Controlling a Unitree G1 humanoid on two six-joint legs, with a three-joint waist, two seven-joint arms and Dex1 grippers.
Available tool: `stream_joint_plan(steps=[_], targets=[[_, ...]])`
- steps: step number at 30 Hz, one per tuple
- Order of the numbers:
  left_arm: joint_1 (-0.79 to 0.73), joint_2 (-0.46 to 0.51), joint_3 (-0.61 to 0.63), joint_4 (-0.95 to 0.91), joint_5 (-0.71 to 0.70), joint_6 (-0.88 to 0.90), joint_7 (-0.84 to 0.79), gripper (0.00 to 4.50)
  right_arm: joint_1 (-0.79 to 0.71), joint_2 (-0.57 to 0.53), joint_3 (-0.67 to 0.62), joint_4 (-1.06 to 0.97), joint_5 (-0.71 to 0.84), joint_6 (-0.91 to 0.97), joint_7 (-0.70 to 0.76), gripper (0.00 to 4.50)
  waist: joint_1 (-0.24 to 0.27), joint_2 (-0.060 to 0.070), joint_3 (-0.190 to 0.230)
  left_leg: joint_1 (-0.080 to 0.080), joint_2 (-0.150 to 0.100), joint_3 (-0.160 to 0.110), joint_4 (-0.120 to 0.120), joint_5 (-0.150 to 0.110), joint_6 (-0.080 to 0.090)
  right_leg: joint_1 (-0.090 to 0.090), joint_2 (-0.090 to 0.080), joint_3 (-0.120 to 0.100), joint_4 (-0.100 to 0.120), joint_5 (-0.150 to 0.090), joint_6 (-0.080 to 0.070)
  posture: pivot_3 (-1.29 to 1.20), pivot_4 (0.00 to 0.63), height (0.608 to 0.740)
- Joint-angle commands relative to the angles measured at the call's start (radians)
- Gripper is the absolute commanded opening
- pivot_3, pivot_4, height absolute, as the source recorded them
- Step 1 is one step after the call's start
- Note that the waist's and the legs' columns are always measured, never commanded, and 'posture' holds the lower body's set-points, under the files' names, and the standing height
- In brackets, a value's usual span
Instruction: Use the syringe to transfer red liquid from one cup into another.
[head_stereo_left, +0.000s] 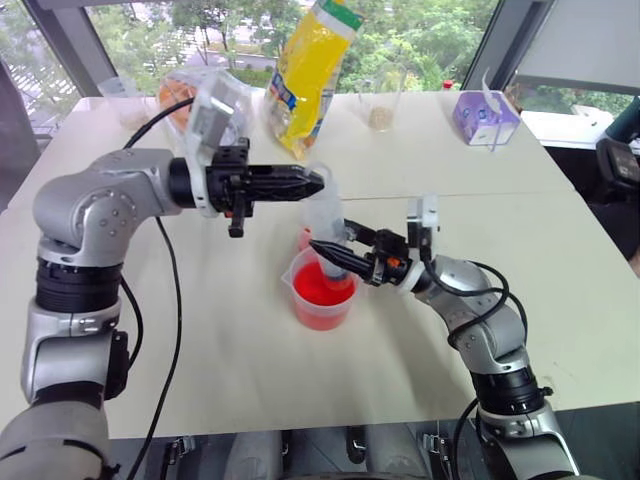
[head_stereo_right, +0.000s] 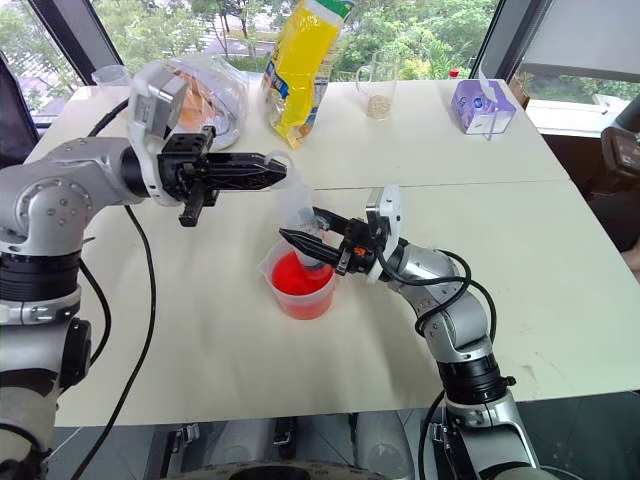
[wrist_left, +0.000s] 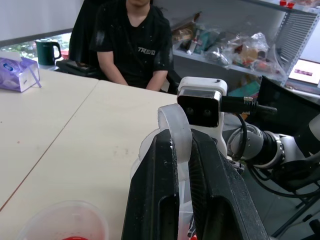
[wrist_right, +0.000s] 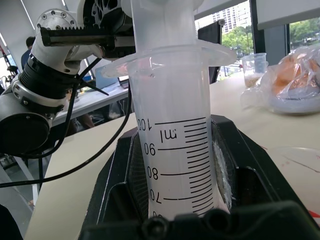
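The syringe (head_stereo_left: 325, 225) is held upright over the spouted beaker (head_stereo_left: 322, 290) of red liquid (head_stereo_left: 322, 293) on the table (head_stereo_left: 560, 270). Its barrel is clamped by the right gripper (head_stereo_left: 322, 247), and its plunger top is pinched by the left gripper (head_stereo_left: 318, 181).

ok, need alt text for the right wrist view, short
The right pincer is shut on the barrel of the syringe, upright between its black fingers, printed marks showing. The left pincer grips the plunger above. Behind, a white table bears a clear bag.
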Motion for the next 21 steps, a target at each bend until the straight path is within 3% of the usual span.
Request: stream_joint_plan(steps=[1, 16, 21], targets=[[-0.070, 0.020, 0.114, 0.009, -0.007, -0.061, 0.028, 0.03, 0.022, -0.017, 0.077, -0.011, -0.011, 0.027, 0.047, 1.36, 0.000, 0.000, 0.000, 0.000, 0.000, 0.000, 0.000, 0.000, 0.000, 0.000, 0.000, 0.000, 0.000, 0.000, 0.000, 0.00, 0.150, 0.740], [-0.046, 0.020, 0.113, 0.003, -0.013, -0.048, 0.026, 0.03, -0.040, 0.001, 0.044, -0.054, 0.025, 0.056, 0.015, 1.36, 0.000, 0.000, 0.000, 0.000, 0.000, 0.000, 0.000, 0.000, 0.000, 0.000, 0.000, 0.000, 0.000, 0.000, 0.000, 0.00, 0.150, 0.740], [-0.011, 0.028, 0.110, -0.007, -0.014, -0.022, 0.018, 2.23, -0.086, 0.010, 0.003, -0.090, 0.068, 0.087, -0.019, 1.36, -0.001, 0.000, 0.000, 0.000, 0.000, 0.000, 0.000, 0.000, 0.000, 0.000, 0.000, 0.000, 0.000, 0.000, 0.000, 0.00, 0.150, 0.740]])
